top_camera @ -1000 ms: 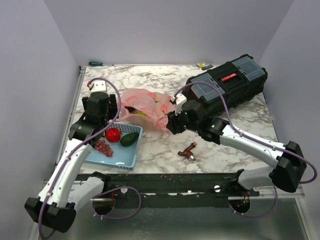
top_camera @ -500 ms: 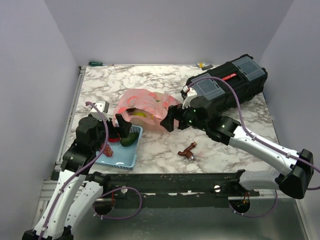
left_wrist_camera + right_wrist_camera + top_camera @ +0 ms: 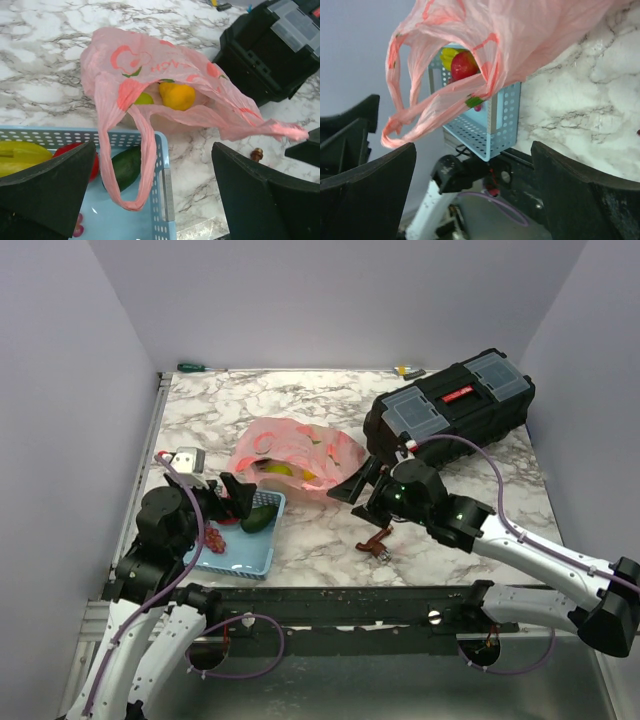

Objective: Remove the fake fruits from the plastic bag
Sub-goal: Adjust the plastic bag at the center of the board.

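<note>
Fruits (image 3: 177, 95) are sitting inside the plastic bag (image 3: 290, 452) on the counter (image 3: 210, 405), its handle (image 3: 145, 150) standing up in the air near the left end effector. Left end effector (image 3: 232, 498) and right end effector (image 3: 360, 488) are both gaping open, gripping nothing. Snagging that handle would be dragging the bag along.

We see the plastic bag (image 3: 150, 60) — thin, pink, crinkled — slumped open-mouthed on the bench (image 3: 45, 50), one loop handle sticking up above the basket's edge. Inside lie a yellow-orange fruit (image 3: 178, 95) and a green fruit (image 3: 144, 98), side by side; a red fruit (image 3: 464, 65) sits in the basket.
</note>
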Robot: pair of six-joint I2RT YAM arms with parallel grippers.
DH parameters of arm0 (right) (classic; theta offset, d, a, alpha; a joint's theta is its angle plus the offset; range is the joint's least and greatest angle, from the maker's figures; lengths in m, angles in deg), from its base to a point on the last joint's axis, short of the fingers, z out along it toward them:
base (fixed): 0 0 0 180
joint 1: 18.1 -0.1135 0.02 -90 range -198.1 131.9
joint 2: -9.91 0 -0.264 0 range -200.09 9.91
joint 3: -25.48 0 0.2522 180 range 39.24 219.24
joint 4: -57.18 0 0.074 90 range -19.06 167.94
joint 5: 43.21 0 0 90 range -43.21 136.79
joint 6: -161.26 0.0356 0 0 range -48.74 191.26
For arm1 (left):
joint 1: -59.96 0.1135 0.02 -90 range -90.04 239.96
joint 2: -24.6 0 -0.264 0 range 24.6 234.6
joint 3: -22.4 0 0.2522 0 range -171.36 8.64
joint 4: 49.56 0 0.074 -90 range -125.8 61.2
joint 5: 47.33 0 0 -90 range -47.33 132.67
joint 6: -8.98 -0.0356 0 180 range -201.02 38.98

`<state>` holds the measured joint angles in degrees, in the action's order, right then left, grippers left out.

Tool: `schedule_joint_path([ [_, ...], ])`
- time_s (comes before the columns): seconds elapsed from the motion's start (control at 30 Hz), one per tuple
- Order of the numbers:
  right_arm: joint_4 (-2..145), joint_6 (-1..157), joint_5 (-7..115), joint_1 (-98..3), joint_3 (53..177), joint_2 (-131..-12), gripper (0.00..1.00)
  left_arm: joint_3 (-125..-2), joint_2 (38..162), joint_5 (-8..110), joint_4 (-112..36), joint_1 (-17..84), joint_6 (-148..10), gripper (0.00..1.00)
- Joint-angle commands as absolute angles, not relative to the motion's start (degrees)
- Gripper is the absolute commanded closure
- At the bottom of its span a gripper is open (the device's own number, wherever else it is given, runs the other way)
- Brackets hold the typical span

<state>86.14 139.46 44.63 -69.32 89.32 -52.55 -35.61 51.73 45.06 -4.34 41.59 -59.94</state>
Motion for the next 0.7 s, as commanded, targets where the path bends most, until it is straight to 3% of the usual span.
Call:
schedule_joint_path([
  [0.0,84.63,156.81,39.11,-69.74,87.55,-50.82,0.00,-37.03,52.65,36.28,-1.87,41.86,-56.27,0.01],
  [0.2,91.98,159.62,38.39,-69.69,94.92,-58.58,0.00,-37.41,55.10,33.04,0.61,41.83,-54.60,0.01],
  [0.37,89.86,158.85,41.93,-69.69,98.47,-66.10,0.00,-36.52,57.47,31.33,0.10,41.86,-54.32,0.01],
  [0.47,88.22,159.43,44.62,-69.69,98.26,-69.33,0.08,-35.05,60.26,33.90,-3.60,41.86,-55.85,0.02],
  [0.53,87.87,158.41,44.29,-69.69,98.21,-70.66,0.17,-35.42,63.34,33.89,-4.32,41.92,-56.12,0.13],
  [0.67,86.64,153.74,41.00,-69.69,98.38,-72.09,0.61,-38.11,70.45,32.28,-5.04,42.11,-57.64,0.64],
])
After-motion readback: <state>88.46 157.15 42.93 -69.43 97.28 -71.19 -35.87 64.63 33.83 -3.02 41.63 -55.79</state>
